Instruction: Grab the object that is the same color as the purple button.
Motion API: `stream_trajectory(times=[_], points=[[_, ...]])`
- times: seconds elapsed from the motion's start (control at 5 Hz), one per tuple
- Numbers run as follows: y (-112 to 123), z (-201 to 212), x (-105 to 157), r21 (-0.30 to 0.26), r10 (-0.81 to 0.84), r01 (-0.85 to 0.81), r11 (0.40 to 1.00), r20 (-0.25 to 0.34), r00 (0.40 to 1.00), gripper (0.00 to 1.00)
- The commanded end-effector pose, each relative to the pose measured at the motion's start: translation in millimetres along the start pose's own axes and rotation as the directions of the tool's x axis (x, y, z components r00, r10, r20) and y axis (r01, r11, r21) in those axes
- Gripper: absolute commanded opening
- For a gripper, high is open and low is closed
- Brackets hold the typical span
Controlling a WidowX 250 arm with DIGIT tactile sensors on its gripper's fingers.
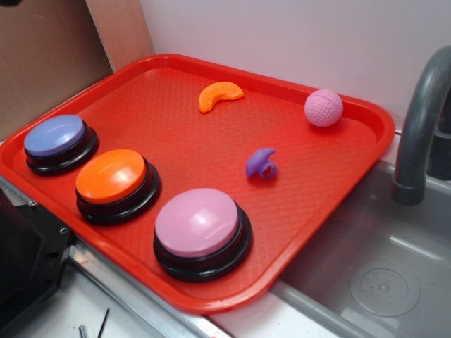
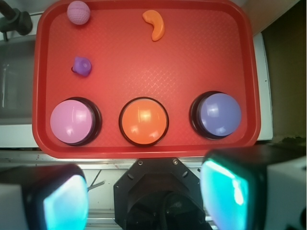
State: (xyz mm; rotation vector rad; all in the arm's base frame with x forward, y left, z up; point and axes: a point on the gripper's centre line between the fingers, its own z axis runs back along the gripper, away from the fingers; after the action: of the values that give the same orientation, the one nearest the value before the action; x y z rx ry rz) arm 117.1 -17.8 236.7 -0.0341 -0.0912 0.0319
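The small violet-purple hooked toy lies on the red tray, right of centre in the exterior view. The purple button, periwinkle cap on a black base, stands at the tray's left end. In the wrist view my gripper hangs high above the tray's near edge, open, its two fingers wide apart with nothing between them. The toy is far from it, up and to the left in that view. The exterior view does not show the gripper.
An orange button and a mauve-pink button share the row. An orange crescent and a pink dimpled ball lie at the far side. A grey sink with faucet borders the tray.
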Motion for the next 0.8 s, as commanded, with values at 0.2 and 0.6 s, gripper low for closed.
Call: stream_trajectory(times=[0.2,0.6], points=[[-8.9,-6.7,3.0,-0.019,-0.014,0.013,1.0,-0.043,0.999,1.0],[-33.0,-29.1,26.0,0.005,0.25,-0.25,0.968,0.014,0.968,1.0]])
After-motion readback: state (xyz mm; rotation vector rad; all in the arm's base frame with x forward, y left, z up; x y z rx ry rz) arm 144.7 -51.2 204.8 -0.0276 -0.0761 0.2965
